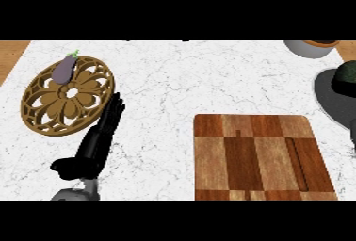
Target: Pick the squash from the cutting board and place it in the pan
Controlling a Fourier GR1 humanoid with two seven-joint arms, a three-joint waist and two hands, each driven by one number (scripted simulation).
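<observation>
The wooden cutting board (pixel 261 157) lies at the lower right, its checkered top partly showing. A dark grey pan (pixel 332 101) is cut off by the right edge. A dark green rounded thing, probably the squash (pixel 346 77), sits over the pan's upper part, partly out of view. My left hand (pixel 97 141) rests at the lower left with fingers straight, pointing up towards the trivet, holding nothing. My right hand does not show.
A round golden openwork trivet (pixel 49 110) lies at the upper left with a purple eggplant (pixel 65 69) on its top rim. A grey bowl (pixel 311 48) stands at the top right corner. White marble counter (pixel 167 89) spreads between them.
</observation>
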